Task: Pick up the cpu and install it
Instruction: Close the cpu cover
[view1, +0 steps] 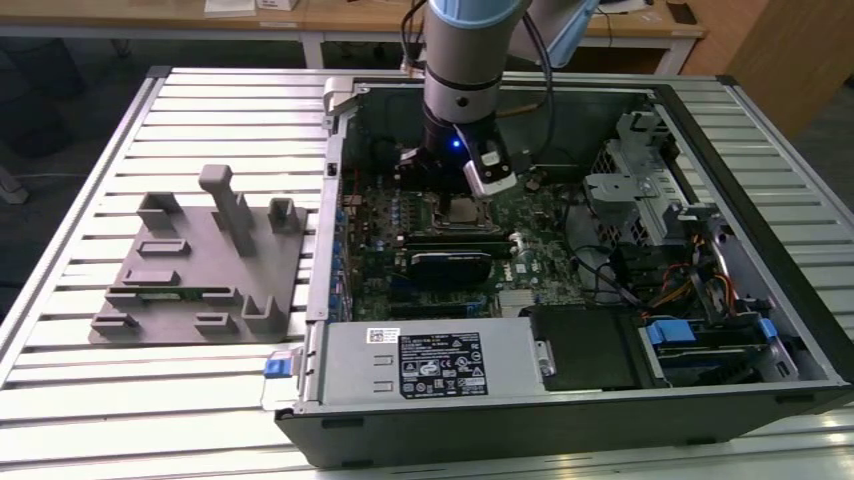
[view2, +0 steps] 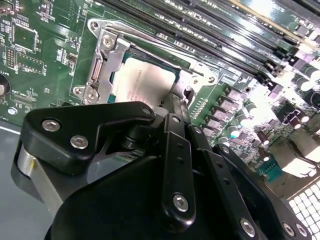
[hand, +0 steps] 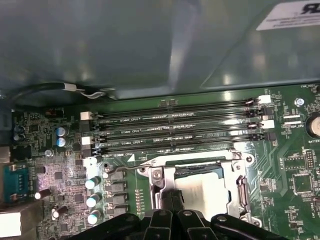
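Silvery cpu (view2: 145, 82) inside metal socket frame (view2: 100, 55) on green motherboard (view2: 45, 80); tool (view2: 177, 102) at cpu's edge.

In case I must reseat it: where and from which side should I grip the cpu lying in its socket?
Probably by two opposite thin edges, coming straight down from above. The cpu lies flat inside the socket's metal frame, which flanks it, so a sideways approach looks blocked. Its broad top offers nothing to pinch. The gripper hangs just over its edge, shut.

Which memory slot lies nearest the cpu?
The slot running right alongside the cpu in the first wrist view; the other three lie beyond it, toward the grey box.
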